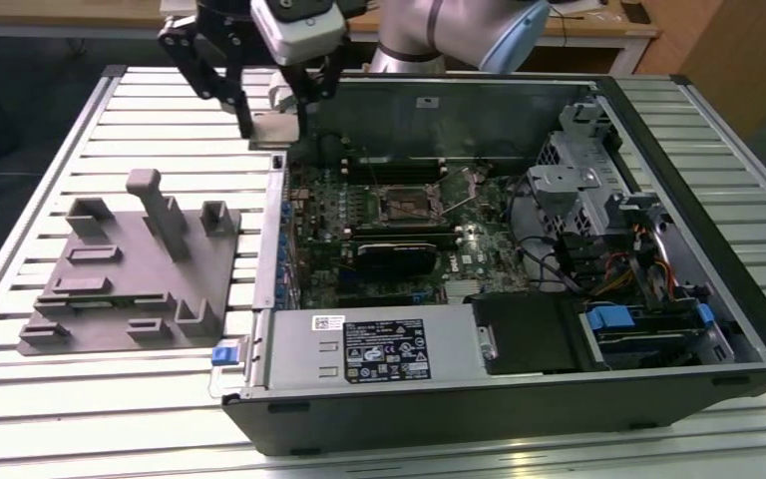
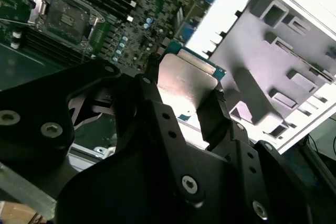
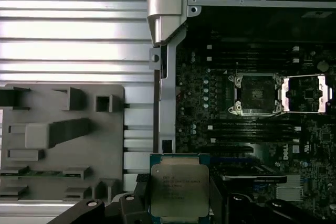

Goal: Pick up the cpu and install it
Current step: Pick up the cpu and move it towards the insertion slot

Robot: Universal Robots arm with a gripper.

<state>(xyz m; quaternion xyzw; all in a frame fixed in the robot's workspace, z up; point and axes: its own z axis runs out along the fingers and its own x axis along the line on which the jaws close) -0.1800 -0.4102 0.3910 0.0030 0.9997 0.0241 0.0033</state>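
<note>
1. Computer case, lid off, lying on the slatted counter. Inside it I log a motherboard, a CPU socket with its load plate swung aside, a power supply and drive cages.
2. Grey tray with upright posts, on the counter just beside the case.
3. The cpu, square, so no long axis. Its silver plate faces the first wrist camera, and its green rim sticks out past the fingertips. I see it held above the case wall on the tray side.
4. End effector, closed on two opposite edges of the cpu, which sits between its fingers.
</note>
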